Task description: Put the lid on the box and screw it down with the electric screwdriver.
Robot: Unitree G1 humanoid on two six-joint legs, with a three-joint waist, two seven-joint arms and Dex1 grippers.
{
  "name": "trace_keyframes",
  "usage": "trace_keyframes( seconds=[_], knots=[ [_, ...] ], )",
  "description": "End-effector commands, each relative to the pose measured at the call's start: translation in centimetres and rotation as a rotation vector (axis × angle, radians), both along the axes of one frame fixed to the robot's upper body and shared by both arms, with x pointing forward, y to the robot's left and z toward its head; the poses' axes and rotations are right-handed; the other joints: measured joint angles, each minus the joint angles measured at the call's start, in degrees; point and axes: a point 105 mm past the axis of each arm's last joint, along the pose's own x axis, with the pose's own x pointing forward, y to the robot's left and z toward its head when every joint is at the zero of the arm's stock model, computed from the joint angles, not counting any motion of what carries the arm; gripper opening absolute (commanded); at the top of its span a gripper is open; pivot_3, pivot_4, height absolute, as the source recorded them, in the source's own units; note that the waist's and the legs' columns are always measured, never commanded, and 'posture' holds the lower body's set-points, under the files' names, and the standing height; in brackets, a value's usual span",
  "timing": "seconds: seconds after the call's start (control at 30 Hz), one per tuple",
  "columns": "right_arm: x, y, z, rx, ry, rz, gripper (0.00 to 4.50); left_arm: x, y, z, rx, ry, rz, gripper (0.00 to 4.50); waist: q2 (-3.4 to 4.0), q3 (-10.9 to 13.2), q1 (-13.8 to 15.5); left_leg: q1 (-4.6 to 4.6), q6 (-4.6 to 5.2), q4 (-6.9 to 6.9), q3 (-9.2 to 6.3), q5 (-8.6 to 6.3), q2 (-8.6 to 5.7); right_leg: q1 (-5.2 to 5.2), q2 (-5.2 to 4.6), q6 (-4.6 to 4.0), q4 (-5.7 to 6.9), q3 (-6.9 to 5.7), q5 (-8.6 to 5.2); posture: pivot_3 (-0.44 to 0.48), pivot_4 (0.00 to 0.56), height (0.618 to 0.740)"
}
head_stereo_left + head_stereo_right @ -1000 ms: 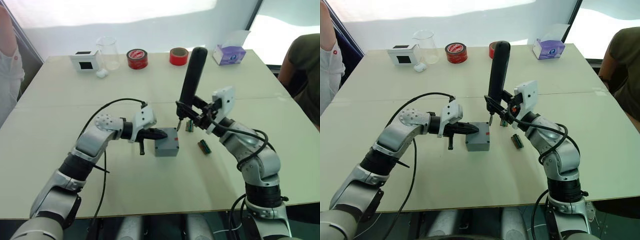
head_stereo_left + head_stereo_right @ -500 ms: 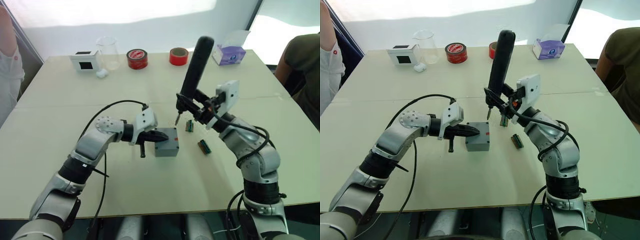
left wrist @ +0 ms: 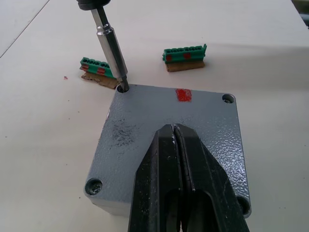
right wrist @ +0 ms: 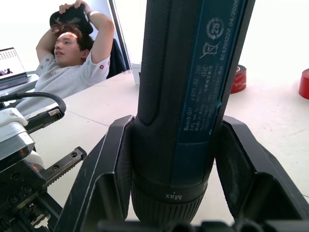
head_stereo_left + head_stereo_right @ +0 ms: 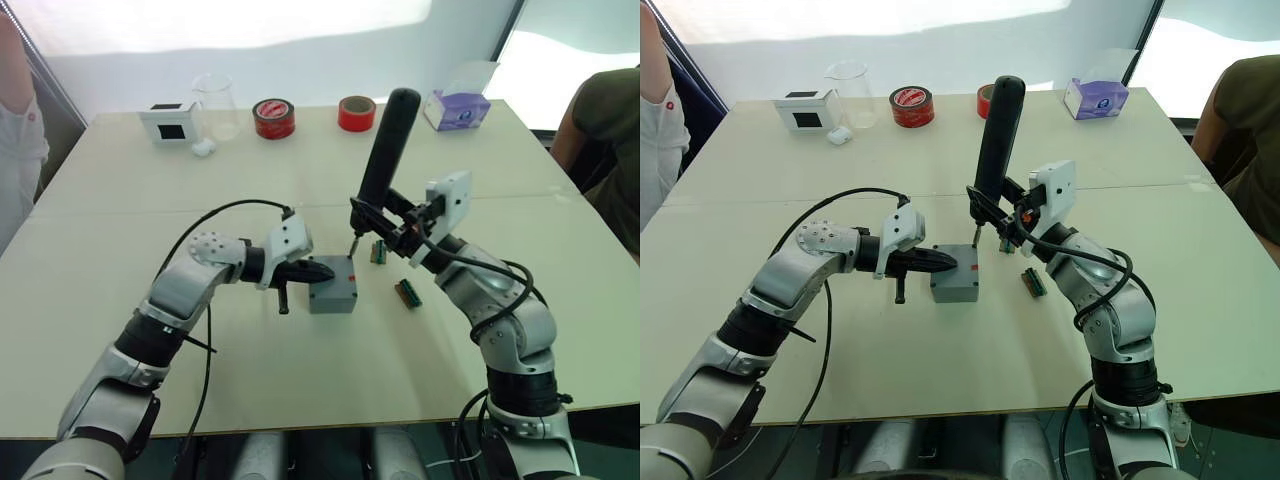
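The lid (image 3: 169, 130) sits on the box (image 5: 333, 296), in the middle of the table (image 5: 120, 240). It has a red mark near its right edge and a screw hole in each corner. My left gripper (image 3: 176, 145) has its two fingers pressed together with nothing between them, and their tips rest on top of the lid to hold it down.

My right gripper (image 4: 174, 193) is clamped around the screwdriver (image 5: 385, 150) and holds it almost straight up. The metal bit (image 3: 110, 46) has its tip in one far corner hole.

I think this is the screwing step. To do it well, I should keep the bit straight over the hole and push down gently. My left fingers should keep the lid from turning. I cannot see a screw in the hole, so I cannot tell how tight it is.

Two green blocks (image 3: 185, 54) lie just beside the box.

On the screwdriver I can read "Max" near the gripper. The small print above it is only partly readable.
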Motion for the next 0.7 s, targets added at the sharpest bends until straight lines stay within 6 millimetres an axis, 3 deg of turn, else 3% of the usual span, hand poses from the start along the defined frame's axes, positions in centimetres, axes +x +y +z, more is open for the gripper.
trace_keyframes(
  seconds=[0.03,0.47,0.7],
  knots=[
    [-0.6,0.5,0.9,-0.002,-0.058,0.016,1.85,0.3,0.7,-0.6,0.029,0.01,0.032,0.0,0.0,0.0,0.0,0.01,0.0,0.0,0.0,0.0,0.0,0.01,0.0,0.0,0.0,0.0,0.0,0.0,0.15,0.74],
    [-0.3,0.8,1.0,0.014,-0.079,-0.002,1.85,0.1,0.7,-1.0,0.032,0.019,0.029,0.0,0.0,0.0,0.0,0.07,0.0,0.0,0.0,0.0,0.0,0.07,0.0,0.0,0.0,0.0,0.0,0.0,0.15,0.74],
    [-0.1,0.8,-0.3,-0.031,-0.067,-0.008,1.85,-0.1,0.6,-1.1,0.035,0.025,0.027,0.0,0.0,0.0,0.0,0.35,0.03,-0.04,0.0,-0.02,0.0,0.34,0.0,-0.01,-0.03,0.0,-0.01,0.0,0.15,0.74]
  ],
)
